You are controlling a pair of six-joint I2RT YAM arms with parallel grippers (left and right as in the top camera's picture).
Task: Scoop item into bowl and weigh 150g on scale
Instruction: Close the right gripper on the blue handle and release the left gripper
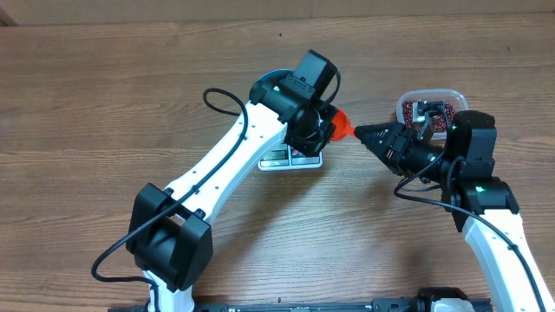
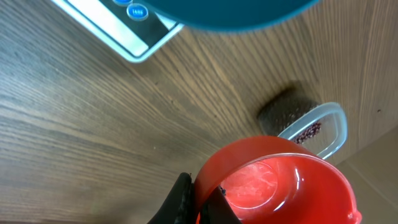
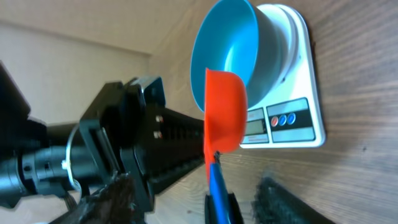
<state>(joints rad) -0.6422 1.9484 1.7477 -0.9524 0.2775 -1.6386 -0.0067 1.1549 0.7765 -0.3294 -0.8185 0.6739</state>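
Holding: left gripper (image 1: pixel 328 129) has its jaws together on the scoop (image 3: pixel 224 112), clamped on the rim of the cup, on the side away from the handle.
Scoop: orange-red cup with a blue handle (image 3: pixel 216 180). It is carried off the table with the mouth up, just right of the bowl and between the bowl and the tub. The cup's inside shows glossy red in the left wrist view.
Right gripper (image 1: pixel 362 133): points left at the scoop from the right side. Its fingers (image 3: pixel 283 200) stand apart with the blue handle running between them. They are blurred in the right wrist view, so contact with the handle cannot be told.
Bowl (image 3: pixel 227 50): light blue and deep, standing upright on the scale and wider than the platform under it. In the overhead view the left arm hides most of it, leaving only a blue rim on the far side.
Scale (image 3: pixel 305 68): white, flat on the table (image 1: pixel 104 104) at centre. The display and button panel lie along its near edge, not covered by the bowl.
Beans (image 2: pixel 309 132): dark red grains lying in the tub.
Tub (image 2: pixel 336 126): clear plastic, at the far right of the table, apart from the scale. The right arm's wrist hangs over its near side.
Arms: the left arm reaches from near left to centre. The right arm rises from near right and bends left toward the scoop.
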